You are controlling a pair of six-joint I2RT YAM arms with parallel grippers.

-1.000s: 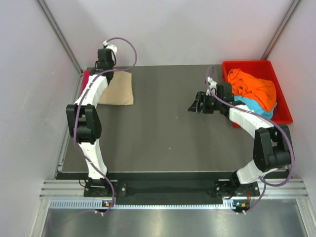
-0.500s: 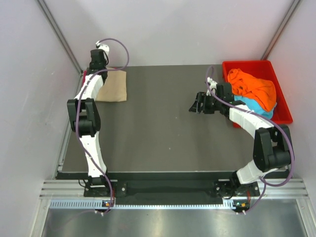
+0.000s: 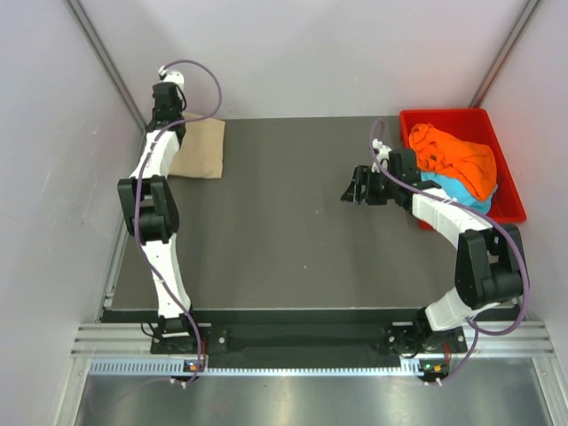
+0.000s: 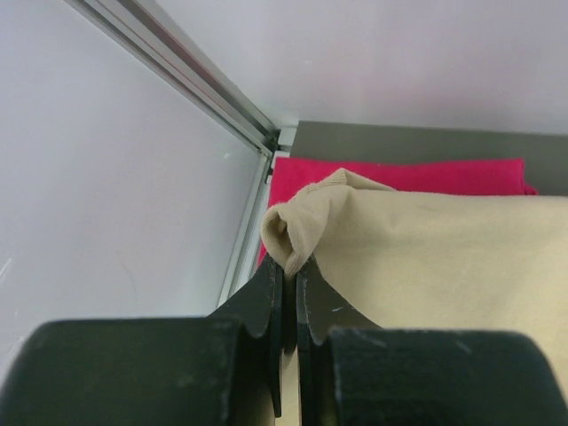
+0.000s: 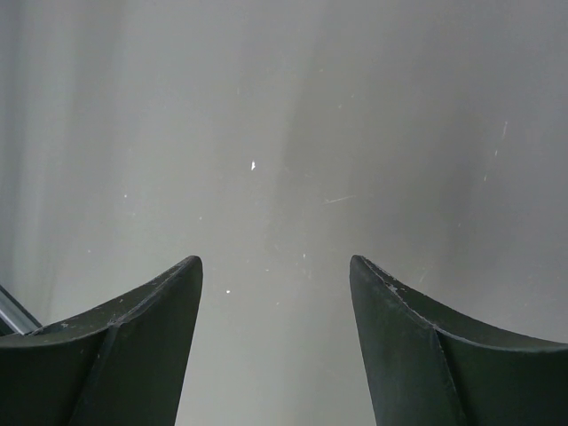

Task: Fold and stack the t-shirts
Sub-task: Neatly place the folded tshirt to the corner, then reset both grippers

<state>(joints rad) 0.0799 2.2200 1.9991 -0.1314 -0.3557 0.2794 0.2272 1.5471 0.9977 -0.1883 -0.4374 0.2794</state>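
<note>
A folded beige t-shirt (image 3: 200,149) lies at the table's back left corner. My left gripper (image 3: 170,131) is shut on a bunched corner of it. The left wrist view shows that pinched beige fold (image 4: 293,232) just past the closed gripper (image 4: 289,268). The beige cloth (image 4: 444,257) rests on a folded magenta-pink t-shirt (image 4: 399,176), whose far edge sticks out beyond it. A crumpled orange t-shirt (image 3: 457,158) sits on a light blue t-shirt (image 3: 461,193) in the tray. My right gripper (image 3: 352,191) hovers open right of centre, with only bare table between its fingers (image 5: 275,266).
The red plastic tray (image 3: 444,120) stands at the back right corner. White enclosure walls and an aluminium frame post (image 4: 177,75) close in the back left corner, right beside the left gripper. The dark table top (image 3: 284,231) spreads between the arms.
My left arm has pulled the beige t-shirt back and left toward the corner. It now covers the pink one in the top view. The right arm has held still.
</note>
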